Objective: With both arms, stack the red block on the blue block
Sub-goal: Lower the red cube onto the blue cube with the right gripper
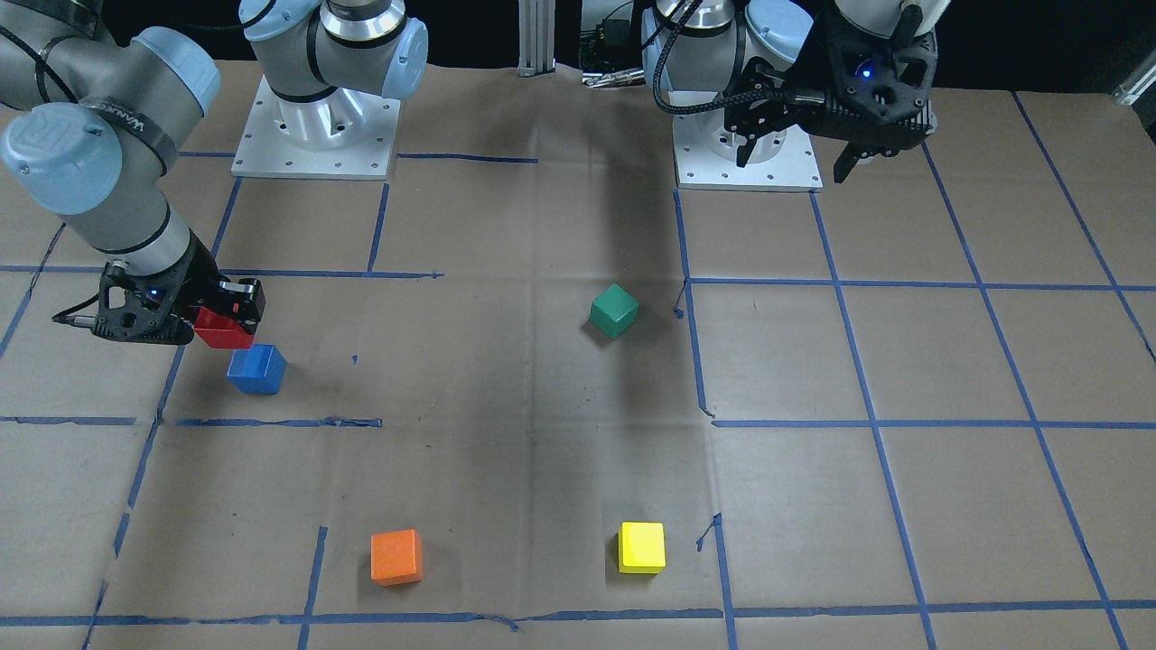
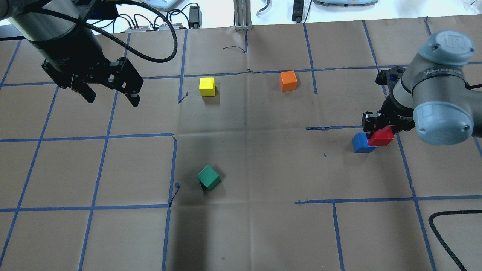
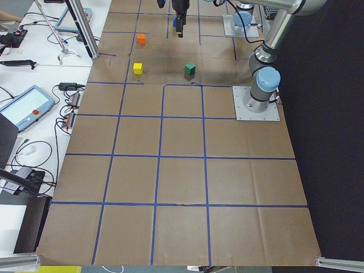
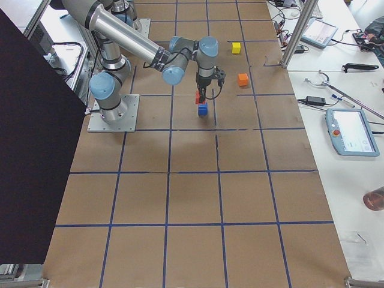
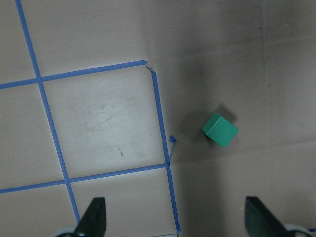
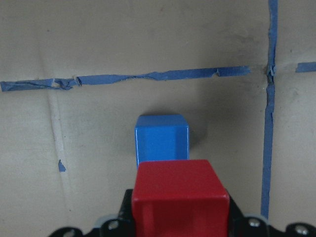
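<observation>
The red block (image 1: 223, 329) is held in my right gripper (image 1: 228, 318), which is shut on it a little above the table. It also shows in the overhead view (image 2: 381, 136) and fills the bottom of the right wrist view (image 6: 180, 197). The blue block (image 1: 257, 368) rests on the brown paper just beside and below the red one, apart from it; it shows too in the overhead view (image 2: 362, 143) and the right wrist view (image 6: 161, 139). My left gripper (image 2: 111, 96) is open and empty, raised high over the far left side; its fingertips (image 5: 95, 217) frame bare paper.
A green cube (image 2: 208, 177) lies near the middle, also in the left wrist view (image 5: 220, 130). A yellow cube (image 2: 207, 86) and an orange cube (image 2: 288, 81) sit toward the operators' edge. Blue tape lines grid the paper. A black cable (image 2: 448, 226) lies at the right near edge.
</observation>
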`<state>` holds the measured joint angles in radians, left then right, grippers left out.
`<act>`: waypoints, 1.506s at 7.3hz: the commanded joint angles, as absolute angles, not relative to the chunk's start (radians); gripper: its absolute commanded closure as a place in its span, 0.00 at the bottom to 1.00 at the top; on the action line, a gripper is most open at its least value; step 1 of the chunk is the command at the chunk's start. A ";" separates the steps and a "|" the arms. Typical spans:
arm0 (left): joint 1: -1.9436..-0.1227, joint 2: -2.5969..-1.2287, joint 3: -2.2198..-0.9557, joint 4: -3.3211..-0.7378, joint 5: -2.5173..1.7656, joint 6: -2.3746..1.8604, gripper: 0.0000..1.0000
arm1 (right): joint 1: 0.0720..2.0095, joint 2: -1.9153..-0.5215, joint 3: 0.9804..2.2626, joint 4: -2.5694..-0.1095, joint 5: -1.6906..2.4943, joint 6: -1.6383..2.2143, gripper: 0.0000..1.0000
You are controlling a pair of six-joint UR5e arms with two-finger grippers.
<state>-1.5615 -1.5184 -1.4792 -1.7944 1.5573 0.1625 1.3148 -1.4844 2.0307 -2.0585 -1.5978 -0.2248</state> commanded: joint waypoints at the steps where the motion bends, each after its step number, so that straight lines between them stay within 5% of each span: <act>1: -1.562 -1.520 -1.480 -1.796 1.554 0.163 0.00 | 1.316 -1.448 2.037 -2.101 -1.598 -0.259 0.91; 11: -1.562 -1.519 -1.480 -1.793 1.555 0.164 0.00 | 1.338 -1.382 2.029 -2.218 -1.591 -0.247 0.90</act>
<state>-1.5616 -1.5222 -1.4802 -1.7944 1.5528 0.1624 1.3377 -1.3798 2.0282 -2.2168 -1.5863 -0.2456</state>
